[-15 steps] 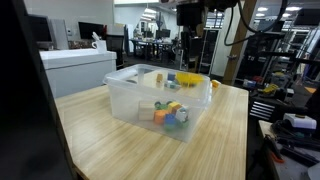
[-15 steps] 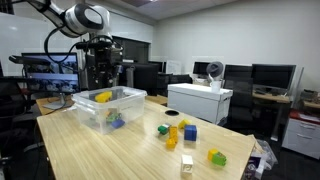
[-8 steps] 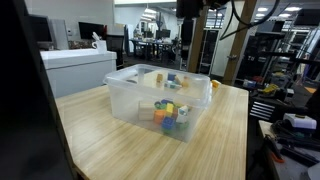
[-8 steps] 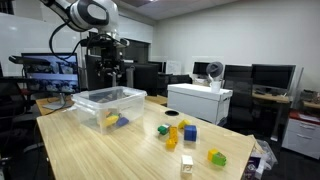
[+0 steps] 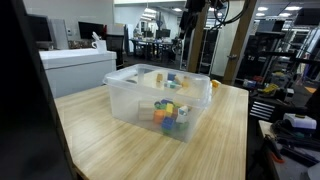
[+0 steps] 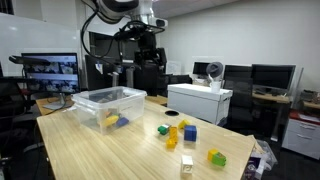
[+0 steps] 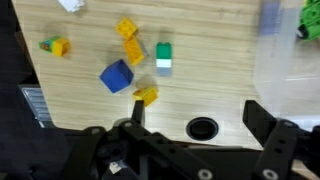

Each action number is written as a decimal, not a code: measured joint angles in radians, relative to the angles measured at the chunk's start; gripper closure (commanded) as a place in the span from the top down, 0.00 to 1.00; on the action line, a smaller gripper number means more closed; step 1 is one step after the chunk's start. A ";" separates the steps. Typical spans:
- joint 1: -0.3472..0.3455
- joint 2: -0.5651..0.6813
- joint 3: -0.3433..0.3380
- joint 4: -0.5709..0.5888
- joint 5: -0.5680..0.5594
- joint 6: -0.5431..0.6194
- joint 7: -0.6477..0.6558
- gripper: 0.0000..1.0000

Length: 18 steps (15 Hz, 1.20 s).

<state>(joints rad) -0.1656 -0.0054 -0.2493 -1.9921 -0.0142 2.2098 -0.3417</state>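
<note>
Well below my wide-open, empty gripper (image 7: pixel 200 125), a yellow block (image 7: pixel 146 95) lies on the table (image 7: pixel 220 60), just beside a blue block (image 7: pixel 116 76).

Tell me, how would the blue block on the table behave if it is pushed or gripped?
The blue block looks like rigid plastic, so it should keep its shape. Its flat faces suggest it slides, not rolls, on the wooden table. It seems small, probably light.
</note>
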 measured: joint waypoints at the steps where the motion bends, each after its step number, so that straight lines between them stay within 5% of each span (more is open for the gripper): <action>1: -0.025 0.038 -0.018 0.020 0.001 0.025 -0.033 1.00; 11: -0.271 0.474 -0.009 0.278 0.028 0.043 -0.198 1.00; 12: -0.283 0.492 -0.003 0.290 0.028 0.036 -0.203 0.80; 18: -0.364 0.629 0.012 0.386 0.028 0.011 -0.209 0.40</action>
<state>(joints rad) -0.5298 0.6237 -0.2370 -1.6058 0.0141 2.2204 -0.5508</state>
